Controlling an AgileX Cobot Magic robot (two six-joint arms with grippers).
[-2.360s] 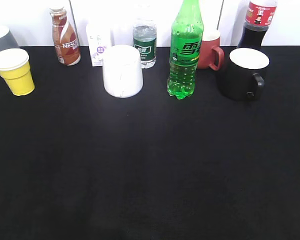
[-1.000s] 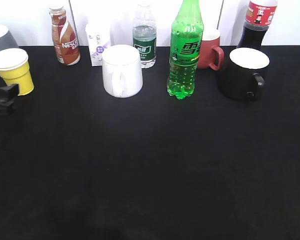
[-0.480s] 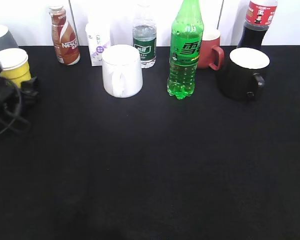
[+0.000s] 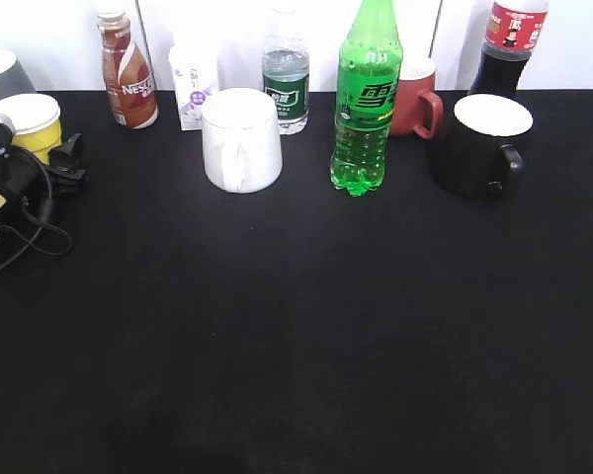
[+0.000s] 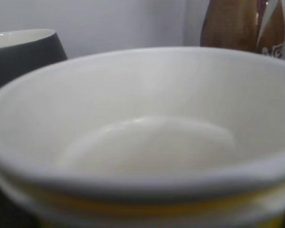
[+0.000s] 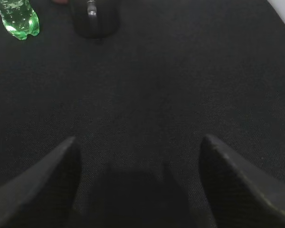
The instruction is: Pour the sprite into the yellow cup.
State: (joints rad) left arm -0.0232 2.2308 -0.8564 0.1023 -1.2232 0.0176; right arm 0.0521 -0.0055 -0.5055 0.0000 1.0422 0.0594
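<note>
Black cloth is covering the worktop (image 4: 306, 326), and the drinks are standing in a row along its far edge. The sprite (image 4: 367, 99) is standing upright a little right of the middle, with its cap on, between the white mug (image 4: 242, 138) on its left and the red mug (image 4: 416, 96) just behind it on the right. A black mug (image 4: 481, 144) is sitting further right, and the cola bottle (image 4: 509, 44) is behind that one. At the back there are also a water bottle (image 4: 285, 84), a small white carton (image 4: 195, 87) and a brown coffee bottle (image 4: 128, 71).

The yellow cup (image 4: 28, 123) is standing at the far left of the worktop, well apart from the sprite, with a grey cup (image 4: 2, 77) just behind it. The left tool (image 4: 64, 163) is sitting right at this cup, on its near side, with black cables hanging beside it. In the left wrist view the cup's white inside is filling nearly the whole picture and it is looking empty; the fingers are not showing there, but the left tool is not gripping the cup yet, only standing close to it.

The right tool (image 6: 140, 183) is not showing in the exterior view. In the right wrist view its two dark fingers (image 6: 35, 183) are spreading wide apart above the bare cloth and are holding nothing. The bottom of the sprite and the black mug are appearing far ahead of it, at the top left.
</note>
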